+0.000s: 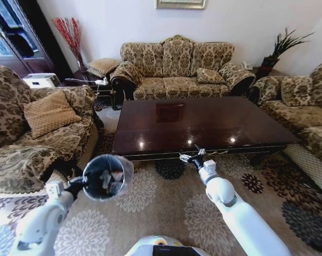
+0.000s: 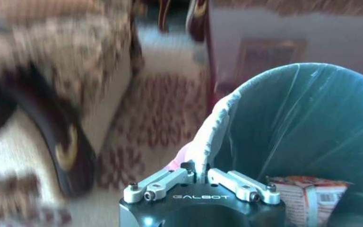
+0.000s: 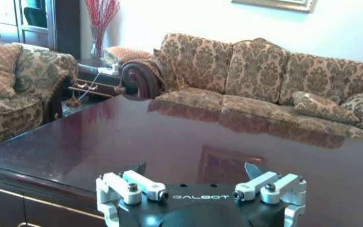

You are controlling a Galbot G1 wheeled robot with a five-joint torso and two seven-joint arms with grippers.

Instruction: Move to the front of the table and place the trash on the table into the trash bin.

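The table [image 1: 203, 125] of dark glossy wood stands in front of me, its top bare [image 3: 168, 137] apart from reflections. My left gripper [image 1: 80, 184] is low on the left, shut on the rim of the trash bin [image 1: 105, 176]. In the left wrist view the fingers [image 2: 197, 172] pinch the whitish bag liner at the bin's rim [image 2: 213, 127]. Trash lies inside the bin: a crumpled packet with red-orange print [image 2: 307, 198]. My right gripper [image 1: 194, 155] hovers at the table's near edge, open and holding nothing [image 3: 194, 170].
Patterned sofas surround the table: one at the back [image 1: 177, 66], one on the left [image 1: 38, 128], one on the right [image 1: 305, 112]. A floral carpet [image 1: 166, 202] covers the floor between me and the table. A side table [image 1: 89, 80] stands at the back left.
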